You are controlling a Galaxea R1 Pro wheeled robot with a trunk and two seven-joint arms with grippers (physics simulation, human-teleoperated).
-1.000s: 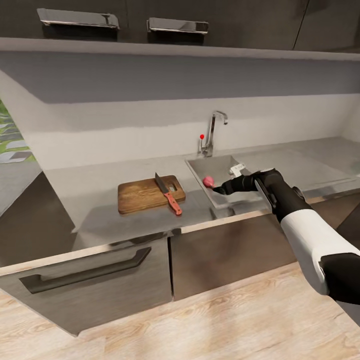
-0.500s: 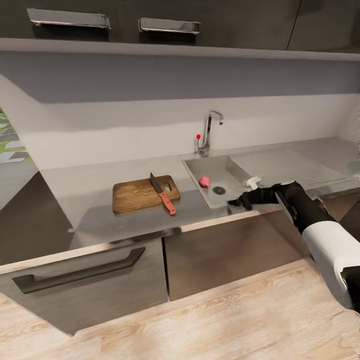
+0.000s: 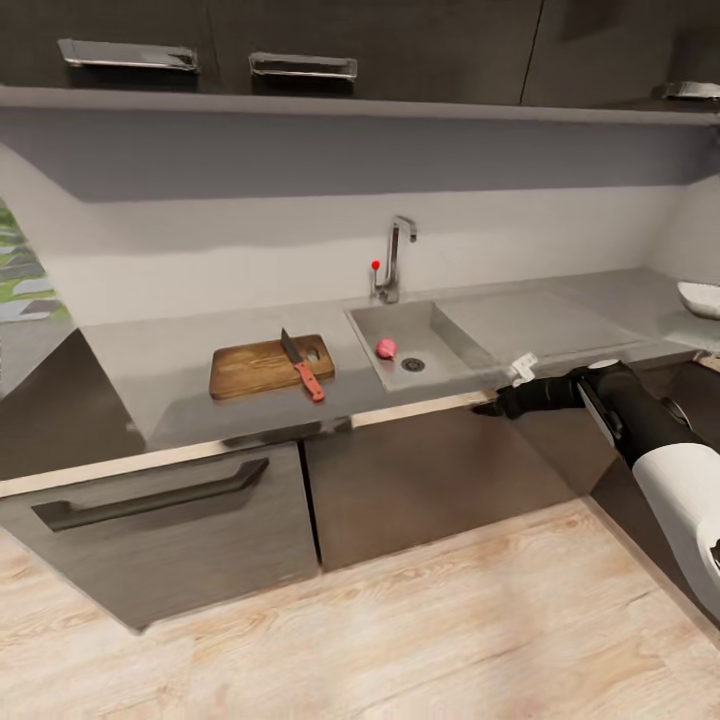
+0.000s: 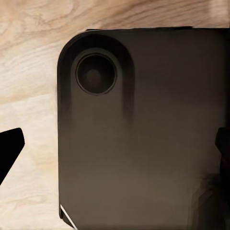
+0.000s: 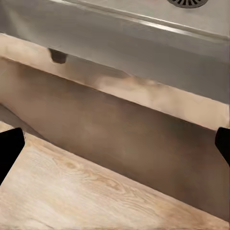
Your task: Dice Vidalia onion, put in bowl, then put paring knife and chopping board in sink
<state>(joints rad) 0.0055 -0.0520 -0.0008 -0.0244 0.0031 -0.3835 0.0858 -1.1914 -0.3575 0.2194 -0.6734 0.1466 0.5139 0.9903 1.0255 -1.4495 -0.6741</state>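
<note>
- Countertop [image 3: 180, 345]: grey, reflective, pale front edge; runs the width of the head view below a pale wall and dark upper cabinets; dark base cabinets [image 3: 420, 480] under it, one with a black handle [image 3: 150, 495]; wood-pattern floor [image 3: 400, 640] in front.
- Sink [image 3: 440, 335]: steel basin set into the countertop, right of centre; round dark drain [image 3: 413, 365] on its floor; flat drainboard [image 3: 540, 322] to its right; chrome faucet [image 3: 395, 255] behind the basin, with a red dot [image 3: 376, 265] just beside it.
- Right arm [image 3: 640, 420]: white and black; extends from the lower right of the head view toward the counter front.
- Board [image 3: 262, 366]: brown wood, rounded corners; lies flat on the countertop left of the sink, apart from it; handle slot at its right end.
- Bowl [image 3: 700, 298]: white, glossy; on the countertop at the far right, cut by the frame edge.
- Right gripper [image 3: 492, 408]: black; sits at the countertop's front edge, below the sink's right front corner; holds nothing; cannot tell how far its fingers are apart; right wrist view faces the counter edge, cabinet front and floor.
- Left gripper: left wrist view shows a dark rounded panel [image 4: 143, 129] over the floor; finger state cannot be told.
- Knife [image 3: 301, 366]: red handle, dark blade; lies across the board's right end; handle tip overhangs the board's front edge.
- Onion [image 3: 386, 348]: small, pink-red; rests on the basin floor, just left of the drain.
</note>
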